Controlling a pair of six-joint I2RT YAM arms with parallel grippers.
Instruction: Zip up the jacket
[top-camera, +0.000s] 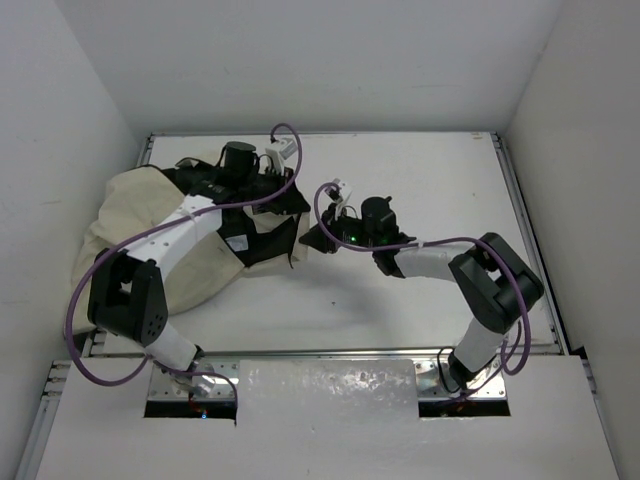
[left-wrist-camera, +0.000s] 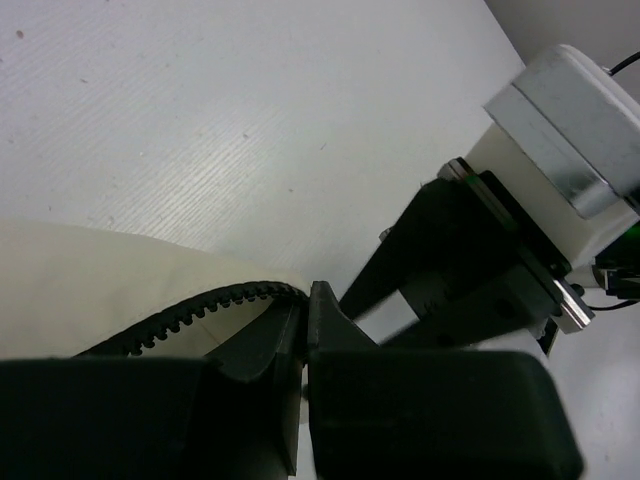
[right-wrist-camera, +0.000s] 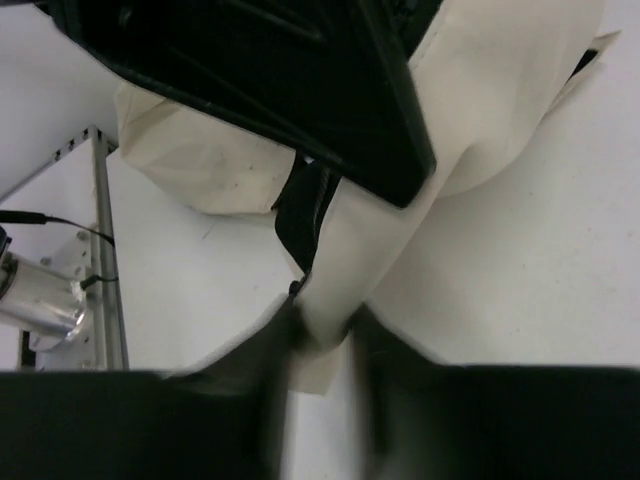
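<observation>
Both claws are clamped on the jacket (top-camera: 130, 215), heaped at nine o'clock on the desk (top-camera: 420, 300): left claw (left-wrist-camera: 308, 300) pinching the zipper teeth (left-wrist-camera: 200, 312), right claw (right-wrist-camera: 322, 335) gripping the cream hem (right-wrist-camera: 345, 250) just beside, at six o'clock.

A white bench (top-camera: 430, 300) stands inside a plain white enclosure. The back wall (top-camera: 320, 60), left wall (top-camera: 50, 180) and right wall (top-camera: 590, 150) rise bare around it. Metal rails (top-camera: 528, 230) edge the bench, and a shiny metal plate (top-camera: 330, 392) lies along its near side. The light is soft and even.
</observation>
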